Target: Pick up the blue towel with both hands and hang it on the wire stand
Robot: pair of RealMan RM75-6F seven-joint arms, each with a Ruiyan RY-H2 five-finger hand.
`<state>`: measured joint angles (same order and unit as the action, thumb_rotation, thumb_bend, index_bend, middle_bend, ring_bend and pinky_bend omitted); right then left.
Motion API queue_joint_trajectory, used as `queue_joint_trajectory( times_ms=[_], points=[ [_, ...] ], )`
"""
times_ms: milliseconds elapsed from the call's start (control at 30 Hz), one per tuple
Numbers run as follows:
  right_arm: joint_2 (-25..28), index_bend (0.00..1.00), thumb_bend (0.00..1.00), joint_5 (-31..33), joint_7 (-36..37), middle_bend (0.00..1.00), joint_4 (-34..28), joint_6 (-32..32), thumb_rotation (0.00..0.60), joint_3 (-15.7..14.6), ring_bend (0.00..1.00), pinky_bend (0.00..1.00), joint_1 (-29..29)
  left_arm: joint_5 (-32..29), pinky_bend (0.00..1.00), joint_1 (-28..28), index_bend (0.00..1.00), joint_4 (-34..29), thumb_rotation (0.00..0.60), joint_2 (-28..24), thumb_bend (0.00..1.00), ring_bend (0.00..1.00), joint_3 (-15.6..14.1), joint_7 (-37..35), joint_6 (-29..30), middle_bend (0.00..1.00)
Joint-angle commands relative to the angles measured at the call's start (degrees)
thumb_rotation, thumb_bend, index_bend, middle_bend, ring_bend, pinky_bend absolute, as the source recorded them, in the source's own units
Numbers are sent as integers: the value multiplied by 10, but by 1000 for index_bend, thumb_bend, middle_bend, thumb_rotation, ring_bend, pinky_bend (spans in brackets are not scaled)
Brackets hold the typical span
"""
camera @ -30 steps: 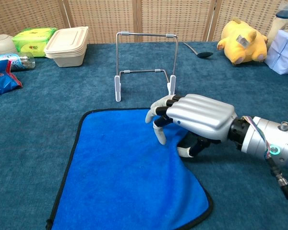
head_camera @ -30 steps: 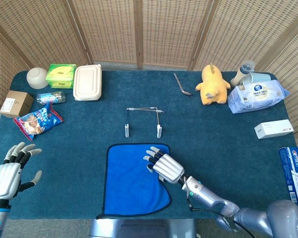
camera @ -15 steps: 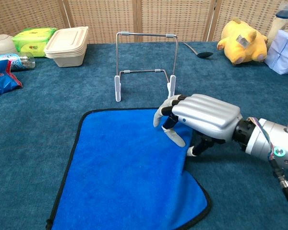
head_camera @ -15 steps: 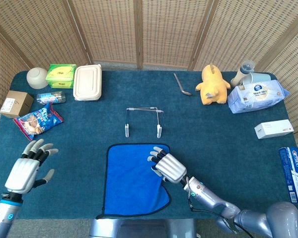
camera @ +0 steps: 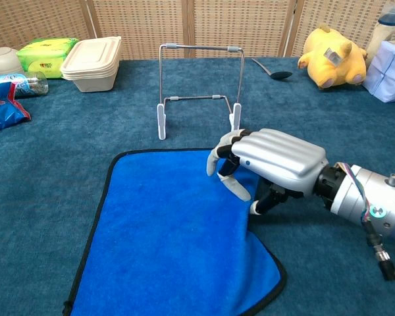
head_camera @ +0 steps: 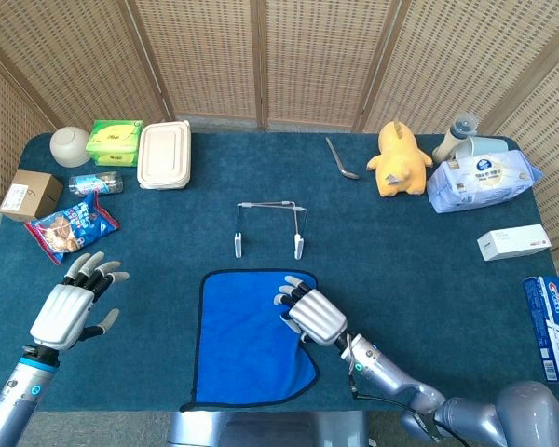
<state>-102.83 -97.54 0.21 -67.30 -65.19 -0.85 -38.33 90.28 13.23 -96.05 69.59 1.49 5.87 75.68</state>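
Note:
The blue towel [head_camera: 247,345] [camera: 164,243] lies flat on the dark blue table near its front edge. My right hand [head_camera: 309,315] [camera: 270,164] sits on the towel's far right corner, fingers curled down onto the cloth and the thumb tucked at its right edge, pinching that edge, which is drawn in a little. My left hand [head_camera: 73,312] hovers over the table well left of the towel, fingers spread and holding nothing. The wire stand [head_camera: 268,223] [camera: 199,89] stands upright just beyond the towel, with nothing on it.
A snack bag [head_camera: 72,226], a cardboard box [head_camera: 30,194], a bowl [head_camera: 71,144], a green pack [head_camera: 114,140] and a lunch box [head_camera: 164,154] fill the back left. A spoon [head_camera: 341,159], a yellow plush [head_camera: 399,159], a wipes pack [head_camera: 483,182] and a white box [head_camera: 512,242] lie to the right.
My left hand has moved right and forward toward the towel. My right hand's fingers have curled in at the towel's far right corner, and the towel's right edge has drawn in slightly.

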Motion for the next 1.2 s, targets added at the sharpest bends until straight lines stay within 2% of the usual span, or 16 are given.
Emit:
queue_joint_trajectory(
  times_ms=[33,533,733,900,1200],
  points=[
    [-1,792,378,1,2,350,1,0,600,0,231,164,0,-1,6,-1,258,0,600,-1,466,89,-1,-1,1,204],
    [-8,827,396,9,5,381,8,-9,600,3,252,171,6,-12,5,3,257,1,600,0,466,88,-5,0,0,200],
    [-10,725,380,12,4,372,9,-9,600,5,251,172,6,-15,5,5,255,1,600,0,466,87,-6,0,-1,195],
    [-8,598,377,13,-1,360,3,-7,600,6,251,172,4,-17,4,5,254,1,600,1,465,86,-8,-1,-1,193],
    [-6,452,377,15,-4,345,0,0,600,7,249,172,0,-19,4,6,250,5,600,3,465,86,-9,-4,-1,193]
  ],
)
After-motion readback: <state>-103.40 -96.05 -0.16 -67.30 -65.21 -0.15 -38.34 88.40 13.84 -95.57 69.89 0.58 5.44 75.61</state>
